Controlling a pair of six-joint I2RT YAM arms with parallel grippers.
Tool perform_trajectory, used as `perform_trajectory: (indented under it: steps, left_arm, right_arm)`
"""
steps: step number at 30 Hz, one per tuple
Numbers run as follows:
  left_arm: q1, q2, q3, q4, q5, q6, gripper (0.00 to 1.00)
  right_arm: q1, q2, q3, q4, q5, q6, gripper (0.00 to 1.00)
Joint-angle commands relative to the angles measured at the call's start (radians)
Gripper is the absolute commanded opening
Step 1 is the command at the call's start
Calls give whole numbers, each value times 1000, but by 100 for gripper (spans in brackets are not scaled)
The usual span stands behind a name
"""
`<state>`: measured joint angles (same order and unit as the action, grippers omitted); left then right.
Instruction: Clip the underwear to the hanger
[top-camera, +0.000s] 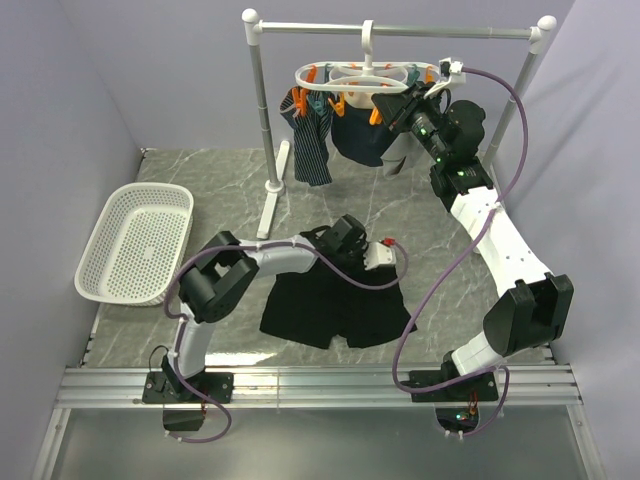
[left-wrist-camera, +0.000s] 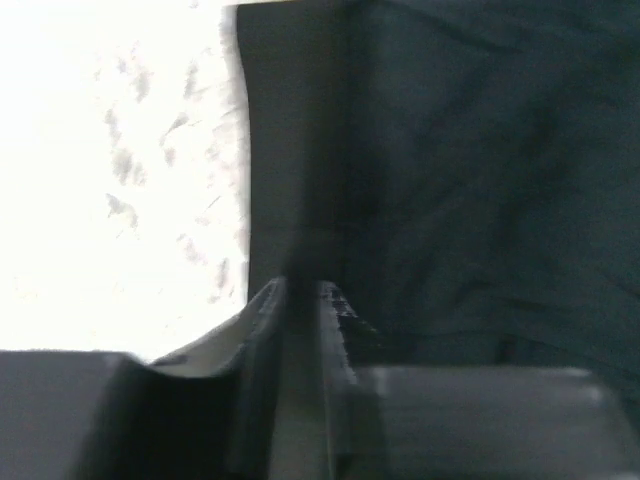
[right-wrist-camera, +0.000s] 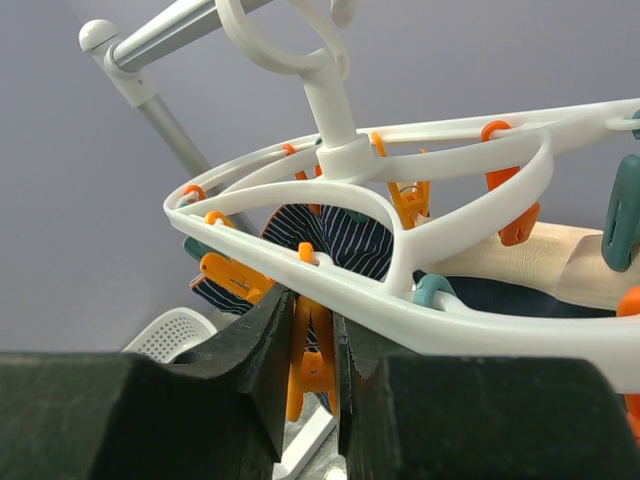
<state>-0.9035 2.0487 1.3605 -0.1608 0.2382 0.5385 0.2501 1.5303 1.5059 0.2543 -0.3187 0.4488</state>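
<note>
The black underwear (top-camera: 335, 305) lies spread on the marble table in front of the arms. My left gripper (top-camera: 390, 258) is down at its far right edge. In the left wrist view the gripper (left-wrist-camera: 300, 292) has its fingers nearly together on the dark cloth (left-wrist-camera: 480, 180) beside the edge. The white hanger (top-camera: 365, 75) hangs by its hook from the rail. My right gripper (top-camera: 388, 106) is up at its near rim. In the right wrist view the gripper (right-wrist-camera: 312, 312) is shut on an orange peg (right-wrist-camera: 315, 365) hanging under the rim (right-wrist-camera: 400, 290).
A silver rail stand (top-camera: 400, 31) holds the hanger. A striped garment (top-camera: 312, 140) and a dark garment (top-camera: 360, 140) hang from pegs, with a beige cloth (right-wrist-camera: 540, 255) beside them. A white basket (top-camera: 140, 240) sits at the left. Purple walls close in on three sides.
</note>
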Motion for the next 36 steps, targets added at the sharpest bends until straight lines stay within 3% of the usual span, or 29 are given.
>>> perform_trajectory:
  steps: [1,3,6,16,27,31,36]
  left_arm:
    - [34,-57,-15,-75,53,-6,47]
    - [46,-81,14,-85,99,-46,79]
    - [54,-88,60,-123,142,-80,80]
    - [40,-101,80,-143,178,-78,79]
    - [8,54,81,-131,44,-84,80]
    - [2,64,60,-140,24,-49,75]
    - [-8,77,48,-172,-34,-26,50]
  right_arm:
    - [-3,-10,30,2,-37,7,0]
    - [-5,-13,27,5,-39,7,0]
    - [-8,-13,24,7,-40,10,0]
    - [-12,-10,31,0,-48,13,0]
    - [-18,-2,36,-7,-56,13,0]
    - [-21,-1,34,-6,-57,16,0]
    - [-23,-1,33,-7,-54,16,0]
